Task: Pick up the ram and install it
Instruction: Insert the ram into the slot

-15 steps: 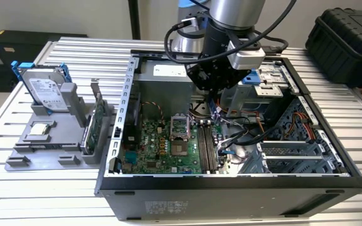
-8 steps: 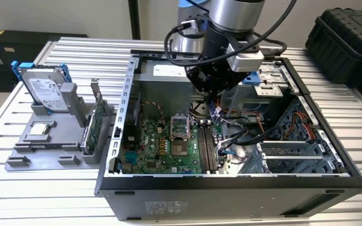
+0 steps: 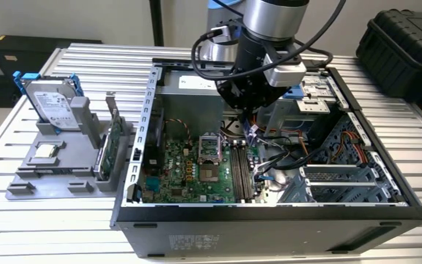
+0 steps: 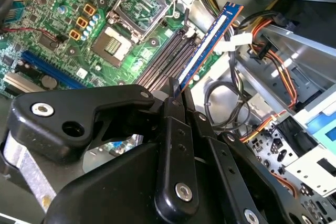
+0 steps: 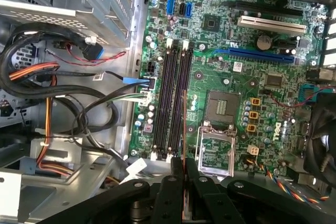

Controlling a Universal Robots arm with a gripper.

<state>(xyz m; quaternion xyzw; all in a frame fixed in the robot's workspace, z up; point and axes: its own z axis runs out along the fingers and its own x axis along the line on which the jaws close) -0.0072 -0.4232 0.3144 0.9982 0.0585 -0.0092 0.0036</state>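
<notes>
The gripper (image 4: 176,95) pinches the ram (image 4: 210,43) by one end. It hangs above the motherboard's (image 5: 220,72) memory slots (image 5: 173,98).

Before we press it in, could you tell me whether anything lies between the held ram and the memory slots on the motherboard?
Nothing visible does. The gripper is shut on the ram, which hangs over the dark memory slots. The slots look bare, and the loose cables lie off to one side of them.

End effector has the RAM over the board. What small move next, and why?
Probably ease straight down, keeping the ram in line with the memory slots. The end effector holds it above the motherboard, not yet seated, and the slots look empty.
</notes>
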